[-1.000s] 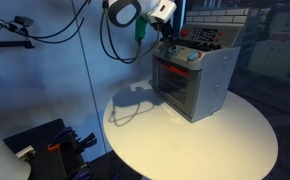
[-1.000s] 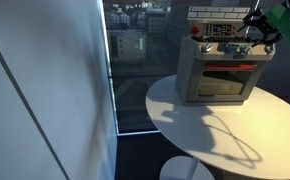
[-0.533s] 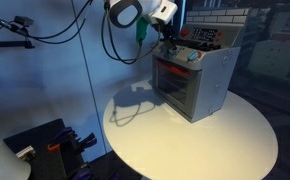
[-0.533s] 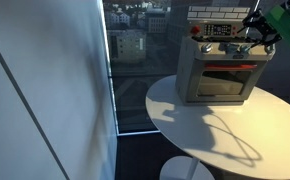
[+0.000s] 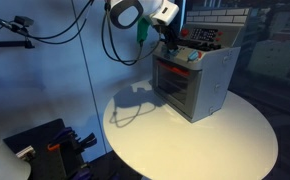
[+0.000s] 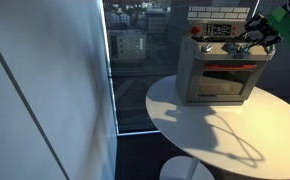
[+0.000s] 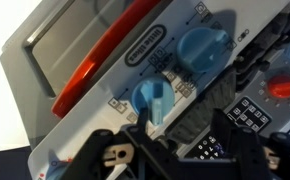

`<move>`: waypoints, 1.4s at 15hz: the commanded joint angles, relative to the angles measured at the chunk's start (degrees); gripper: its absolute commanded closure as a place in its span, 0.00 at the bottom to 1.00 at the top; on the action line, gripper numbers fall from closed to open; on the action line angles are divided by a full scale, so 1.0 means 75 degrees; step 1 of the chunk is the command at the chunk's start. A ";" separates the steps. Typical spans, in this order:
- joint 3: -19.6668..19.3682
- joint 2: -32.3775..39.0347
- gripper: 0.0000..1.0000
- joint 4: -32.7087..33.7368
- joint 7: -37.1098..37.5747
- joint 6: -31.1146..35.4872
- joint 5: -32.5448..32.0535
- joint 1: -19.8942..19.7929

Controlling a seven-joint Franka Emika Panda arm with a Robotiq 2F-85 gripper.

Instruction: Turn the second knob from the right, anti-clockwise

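Observation:
A grey toy oven (image 5: 200,85) (image 6: 223,75) stands on a round white table. Its top front panel carries knobs. In the wrist view a light blue knob (image 7: 153,98) with a raised ridge is nearest, a darker blue knob (image 7: 202,47) is beside it, and a red knob (image 7: 285,87) is at the far end. My gripper (image 7: 180,150) is open, its two dark fingers spread just below the light blue knob, close to it but not closed on it. In both exterior views the gripper (image 5: 169,40) (image 6: 253,34) hovers at the panel's end.
The oven door has a red handle (image 7: 105,55) and a small keypad (image 7: 247,108) lies beside the knobs. The round table (image 5: 200,135) (image 6: 215,125) has bare surface in front of the oven. A window wall is behind it, and black equipment (image 5: 50,145) sits low beside the table.

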 commanded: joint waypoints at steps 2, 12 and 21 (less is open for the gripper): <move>0.0212 0.0032 0.44 0.0167 -0.0268 0.0092 0.0366 -0.0133; 0.0248 -0.0092 0.91 -0.0072 -0.0367 0.0101 0.0489 -0.0241; 0.0044 -0.0159 0.92 -0.0245 -0.0310 0.0063 0.0037 -0.0156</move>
